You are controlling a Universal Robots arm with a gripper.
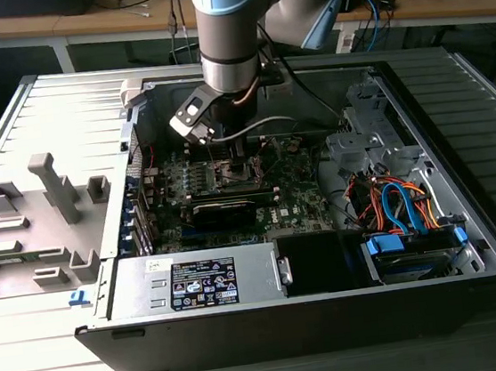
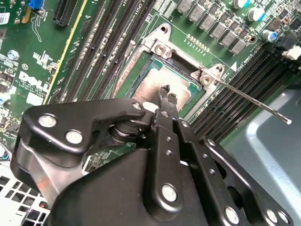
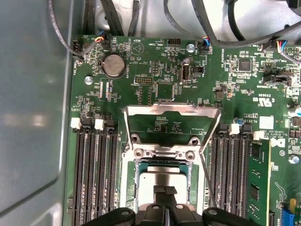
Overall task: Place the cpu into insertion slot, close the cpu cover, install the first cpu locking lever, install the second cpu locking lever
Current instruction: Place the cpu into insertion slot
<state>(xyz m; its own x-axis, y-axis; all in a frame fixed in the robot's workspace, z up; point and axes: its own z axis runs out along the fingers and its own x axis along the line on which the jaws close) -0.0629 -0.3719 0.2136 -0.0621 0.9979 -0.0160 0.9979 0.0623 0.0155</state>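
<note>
The cpu [image 3: 164,178], a silvery square chip, lies flat in the insertion slot [image 3: 133,181] on the green board; it also shows in the second wrist view [image 2: 153,87]. The cpu cover [image 3: 171,109] stands swung up and open beyond the socket, and the board shows through its cut-out. A thin wire locking lever [image 3: 207,175] sticks up beside the socket and, in the second wrist view, reaches out over the memory slots [image 2: 254,100]. My gripper [image 2: 167,91] hangs just over the chip's face, its black fingertips [image 3: 160,190] nearly closed. In the exterior view the gripper [image 1: 231,156] is low inside the case.
Rows of black memory slots [image 3: 96,174] flank the socket on both sides. One green memory module [image 3: 258,183] stands in them. Grey case walls [image 3: 33,117], a power supply [image 1: 201,280] and a bundle of orange and blue cables [image 1: 398,204] surround the board. Cables [image 3: 221,28] hang behind it.
</note>
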